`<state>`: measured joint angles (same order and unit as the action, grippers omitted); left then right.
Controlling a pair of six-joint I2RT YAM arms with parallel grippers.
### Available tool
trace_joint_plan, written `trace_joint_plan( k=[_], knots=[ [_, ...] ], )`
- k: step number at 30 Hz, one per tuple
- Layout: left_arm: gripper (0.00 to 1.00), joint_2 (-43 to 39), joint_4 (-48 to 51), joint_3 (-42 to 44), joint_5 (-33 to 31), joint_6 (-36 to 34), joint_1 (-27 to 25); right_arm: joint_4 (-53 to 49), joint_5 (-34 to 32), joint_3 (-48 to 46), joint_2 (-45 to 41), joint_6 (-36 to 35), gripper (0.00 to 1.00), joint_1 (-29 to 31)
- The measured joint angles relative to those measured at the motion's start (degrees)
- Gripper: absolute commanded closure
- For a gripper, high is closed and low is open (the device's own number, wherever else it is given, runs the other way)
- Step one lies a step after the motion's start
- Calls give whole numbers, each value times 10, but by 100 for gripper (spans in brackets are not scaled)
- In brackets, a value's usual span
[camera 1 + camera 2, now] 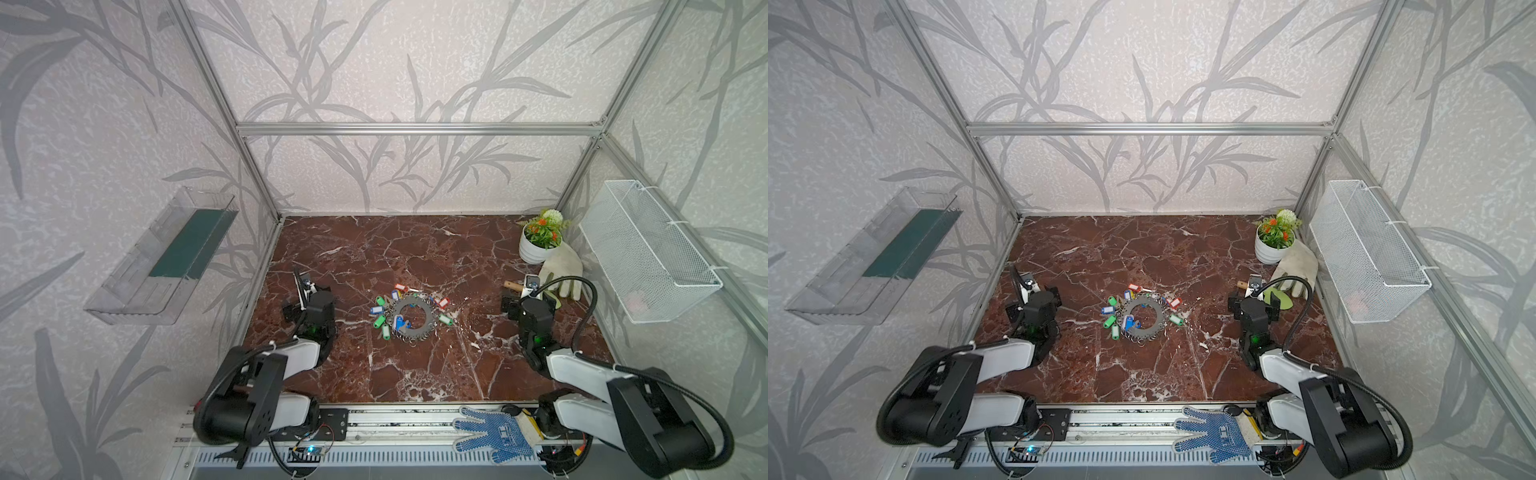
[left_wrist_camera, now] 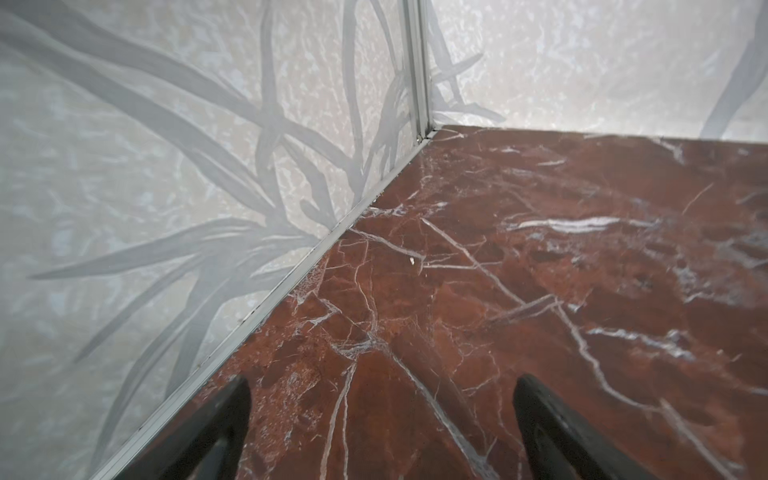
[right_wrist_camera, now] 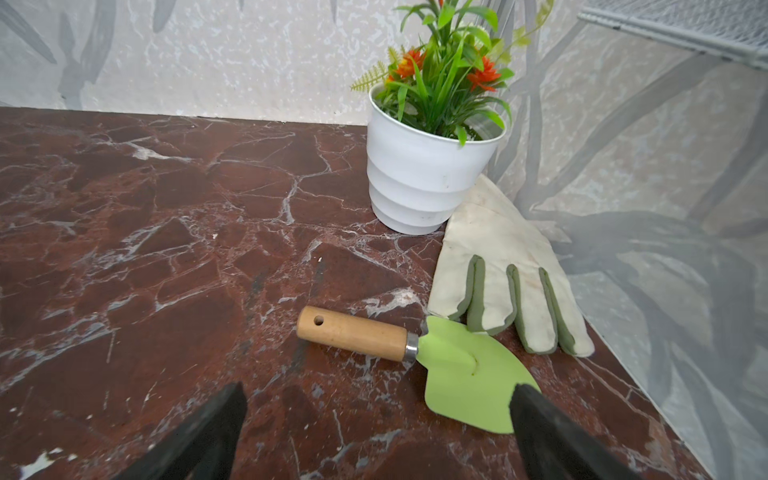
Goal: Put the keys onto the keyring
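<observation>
Closest to me, a blue-dotted knit work glove lies on the front rail, clear of the work. Further in, the flat grey metal keyring disc sits mid-table on the red-brown marble tabletop. The small silver keys with coloured plastic tags are heaped round its rim. I cannot tell which are already threaded on the wire rings. My left gripper is spread wide and empty, facing the bare far-left corner. My right gripper is equally wide and empty, hanging over a green-bladed, wooden-handled trowel beside a cream gardening glove and a white ribbed plant pot. Both are well apart from the keys. My worries are that a low swing inward could clip the trowel, a pinch into overlapping tags could lift two, and the loose disc may skid if nothing braces it.
</observation>
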<state>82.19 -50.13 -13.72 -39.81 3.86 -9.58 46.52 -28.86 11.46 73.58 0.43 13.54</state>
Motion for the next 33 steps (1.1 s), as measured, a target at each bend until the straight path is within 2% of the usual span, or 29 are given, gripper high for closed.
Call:
trace_joint_plan(
  k=[3, 6, 8, 12, 18, 24, 33],
  knots=[
    [1, 79, -95, 4, 53, -30, 14, 81, 28, 1, 76, -25, 1, -4],
    [1, 66, -82, -11, 101, -27, 33, 186, 66, 8, 177, -57, 1, -2],
    [1, 74, -79, -42, 123, -24, 51, 183, 79, 15, 203, -68, 1, 1],
    [1, 72, -52, -75, 161, -8, 80, 177, 90, 47, 199, -71, 1, -6],
    [1, 74, -51, -71, 208, -8, 90, 143, 162, 84, 180, -41, 1, -77],
    [1, 75, -56, -71, 234, -12, 90, 124, 202, 84, 180, -35, 1, -77],
    [1, 75, -56, -71, 240, -13, 90, 103, 229, 85, 180, -35, 1, -77]
  ],
)
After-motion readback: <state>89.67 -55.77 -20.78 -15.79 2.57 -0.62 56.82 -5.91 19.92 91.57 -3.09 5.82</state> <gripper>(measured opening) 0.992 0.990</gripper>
